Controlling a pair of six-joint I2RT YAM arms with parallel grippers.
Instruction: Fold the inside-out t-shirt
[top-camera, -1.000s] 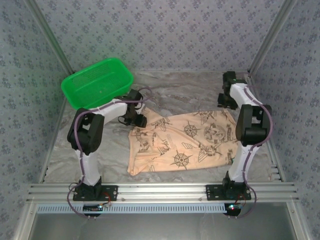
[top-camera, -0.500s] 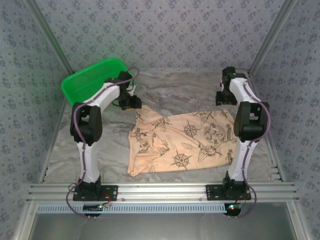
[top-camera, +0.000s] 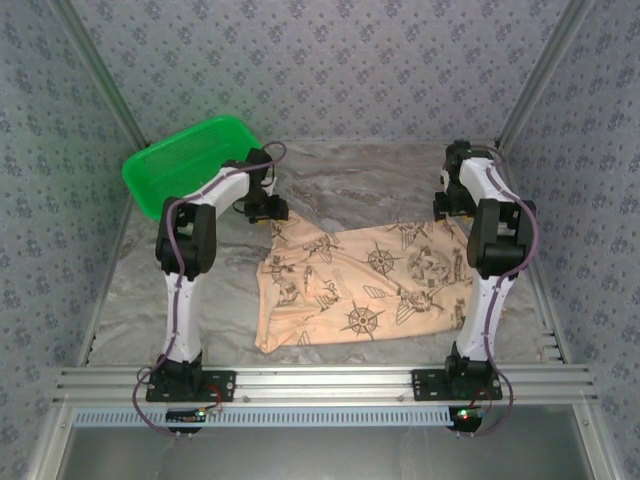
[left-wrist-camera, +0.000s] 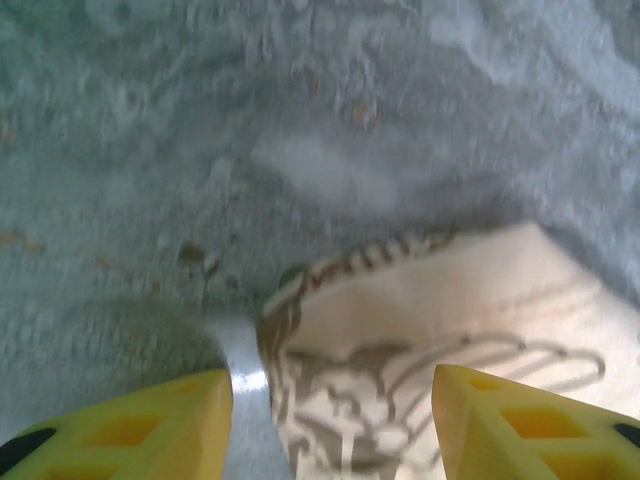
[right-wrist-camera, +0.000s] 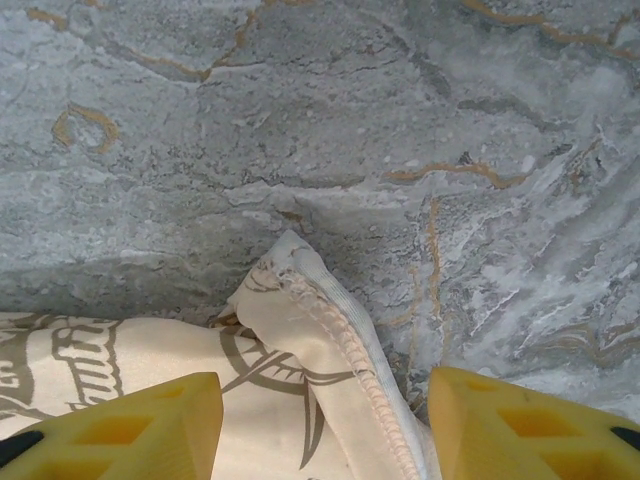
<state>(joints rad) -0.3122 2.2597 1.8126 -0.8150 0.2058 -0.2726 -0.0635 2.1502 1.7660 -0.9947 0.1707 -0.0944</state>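
Marbled grey worktop (top-camera: 350, 180), t-shirt (top-camera: 365, 285) lying print-side up.
Left claw (top-camera: 266, 209) over its 11 o'clock corner, right claw (top-camera: 448, 204) over 1 o'clock; both stand apart.

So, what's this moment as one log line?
t-shirt: spread on table, print up | left claw: open, at far-left corner | right claw: open, at far-right corner

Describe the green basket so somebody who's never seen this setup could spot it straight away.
Start at the grey marbled table and look to its far left corner. There sits the basket, a shallow rectangular plastic tub with rounded corners. It is bright green, unlike the tan printed t-shirt lying mid-table.
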